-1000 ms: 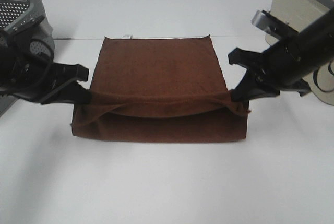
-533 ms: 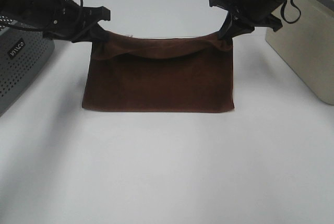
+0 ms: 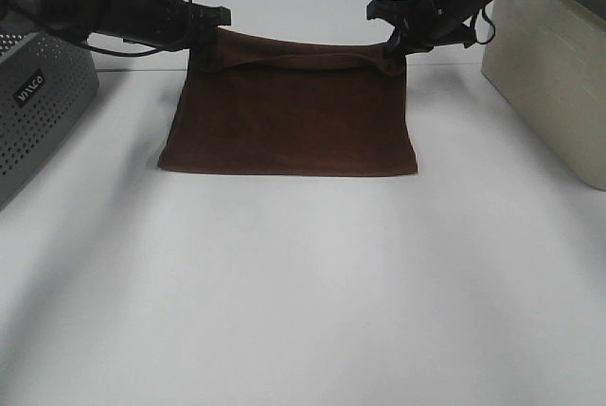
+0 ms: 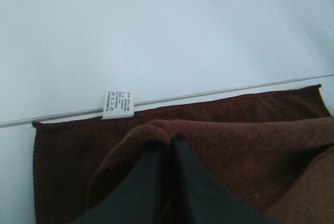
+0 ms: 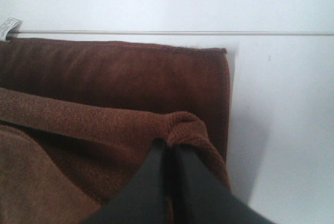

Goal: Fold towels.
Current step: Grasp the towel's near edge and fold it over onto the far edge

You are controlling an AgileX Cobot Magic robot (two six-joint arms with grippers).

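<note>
Brown towel (image 3: 289, 117) lies doubled on the white counter (image 3: 303, 283), near fold flat, with the top layer's far edge held up and sagging between my two end effectors. My left end effector (image 3: 205, 52) is clamped on the far-left corner, its dark fingers (image 4: 148, 182) pressed together with cloth bunched over the tips. My right end effector (image 3: 393, 46) pinches the far-right corner the same way.

Seen from my wrists, the bottom layer stretches flat just beyond the held edge. A white tag (image 4: 118, 104) sticks out from its far hem, the print too small to read. A thin seam (image 4: 224, 92) crosses the counter just past that hem.

A grey perforated bin (image 3: 38, 103) stands on the left and a beige box (image 3: 554, 75) on the right. Both are cut off by the frame and sit apart from the towel. My fingertips are buried in the cloth, and both arms run out of view at the top corners.
</note>
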